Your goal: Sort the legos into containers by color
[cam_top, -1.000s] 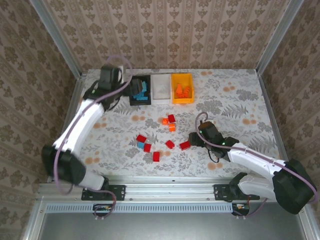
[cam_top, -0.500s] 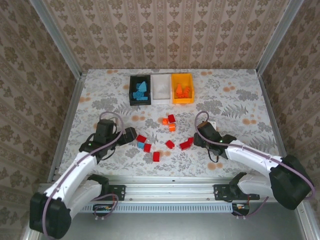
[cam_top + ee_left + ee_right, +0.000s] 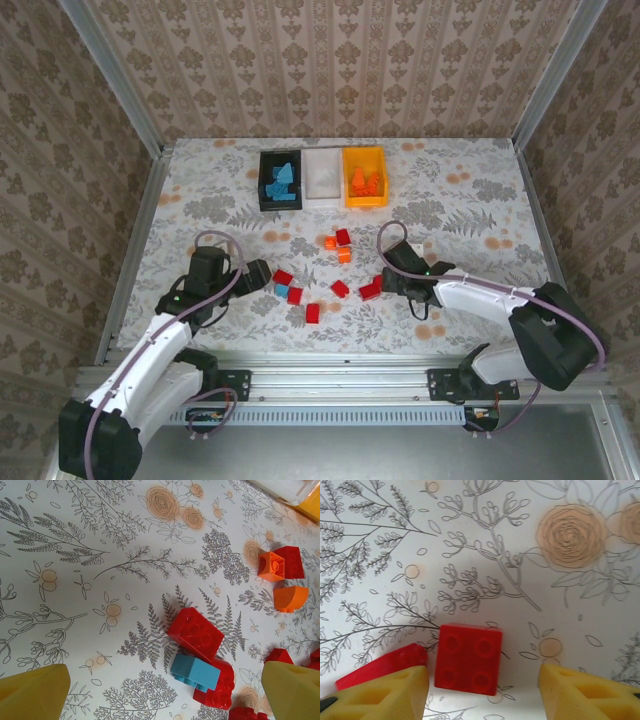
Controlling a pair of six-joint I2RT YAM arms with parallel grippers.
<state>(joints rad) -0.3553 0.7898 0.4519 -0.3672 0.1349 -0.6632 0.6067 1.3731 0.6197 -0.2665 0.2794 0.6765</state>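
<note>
Right wrist camera looks straight down on a square red brick [image 3: 468,662], four studs up, lying flat on the tabletop [image 3: 560,595]. It sits between the two yellow fingers [image 3: 585,692] of the right pincer [image 3: 481,680], which is partly open and holds nothing. The brick is just beside one finger and well apart from the other. A second red piece [image 3: 380,666] lies at the tip of that nearer finger; whether they touch is hard to tell.

By its look the brick is hard, light, glossy plastic that will not give and may slip. The flat opposite side walls, low down and clear of the studs, seem the best hold. Closing may well drag the neighbouring piece along.

The left pincer [image 3: 162,695] is spread and likewise empty. A light blue brick [image 3: 195,672] lies ahead of it between the finger lines, pressed against two red ones.

Far ahead of both pincers stand the black bin [image 3: 280,180] with blue pieces, the white bin [image 3: 323,178], and the orange-yellow bin [image 3: 364,177] with orange ones. Red probably belongs in the white.
</note>
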